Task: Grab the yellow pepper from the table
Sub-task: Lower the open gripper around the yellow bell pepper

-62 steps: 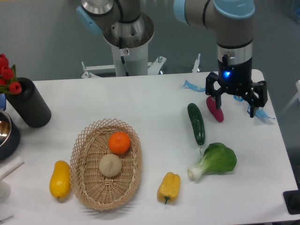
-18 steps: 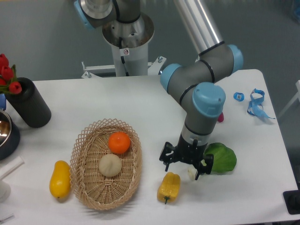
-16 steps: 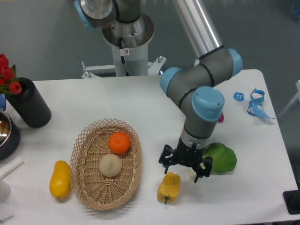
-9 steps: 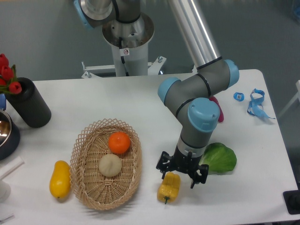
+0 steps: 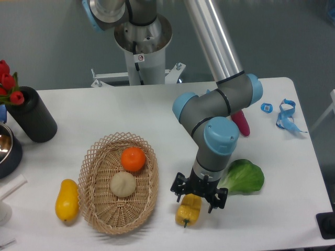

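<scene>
The yellow pepper point(image 5: 187, 212) lies on the white table point(image 5: 157, 112) near the front edge, right of the basket, its green stem pointing toward the front. My gripper point(image 5: 197, 200) hangs right over the pepper's upper end, open, with one finger on each side of it. The wrist hides the top of the pepper. I cannot tell whether the fingers touch it.
A wicker basket point(image 5: 99, 209) holds an orange point(image 5: 133, 158) and a pale round fruit point(image 5: 123, 184). A smooth yellow fruit point(image 5: 67, 199) lies left of the basket. A leafy green point(image 5: 243, 178) sits right of the arm, a pink object point(image 5: 241, 122) behind it. A black cylinder point(image 5: 32, 115) stands far left.
The arm swung from the back right of the table to the front. Over the last second the gripper slid left and toward the front, ending low over the pepper.
</scene>
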Motion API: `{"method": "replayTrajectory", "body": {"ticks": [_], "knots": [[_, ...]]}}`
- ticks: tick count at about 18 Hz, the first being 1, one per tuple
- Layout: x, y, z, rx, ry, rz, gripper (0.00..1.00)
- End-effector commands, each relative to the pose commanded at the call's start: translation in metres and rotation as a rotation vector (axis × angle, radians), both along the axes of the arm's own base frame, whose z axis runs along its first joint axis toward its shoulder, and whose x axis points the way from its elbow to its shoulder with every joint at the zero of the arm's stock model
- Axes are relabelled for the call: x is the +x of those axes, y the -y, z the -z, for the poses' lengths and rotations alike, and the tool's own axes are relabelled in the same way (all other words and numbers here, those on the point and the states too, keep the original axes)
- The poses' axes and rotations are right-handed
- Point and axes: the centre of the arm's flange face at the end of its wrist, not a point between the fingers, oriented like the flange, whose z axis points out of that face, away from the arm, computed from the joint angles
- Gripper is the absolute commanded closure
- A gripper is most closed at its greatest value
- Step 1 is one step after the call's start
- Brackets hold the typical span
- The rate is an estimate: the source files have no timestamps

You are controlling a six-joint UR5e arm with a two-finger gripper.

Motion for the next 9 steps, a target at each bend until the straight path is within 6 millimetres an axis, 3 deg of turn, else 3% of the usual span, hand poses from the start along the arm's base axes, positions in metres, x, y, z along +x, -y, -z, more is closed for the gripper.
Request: {"method": "replayTrajectory", "body": {"ticks": [9], "knots": [[0.011, -0.009, 0.011, -0.023, 0.002, 0.019, 0.00]]}}
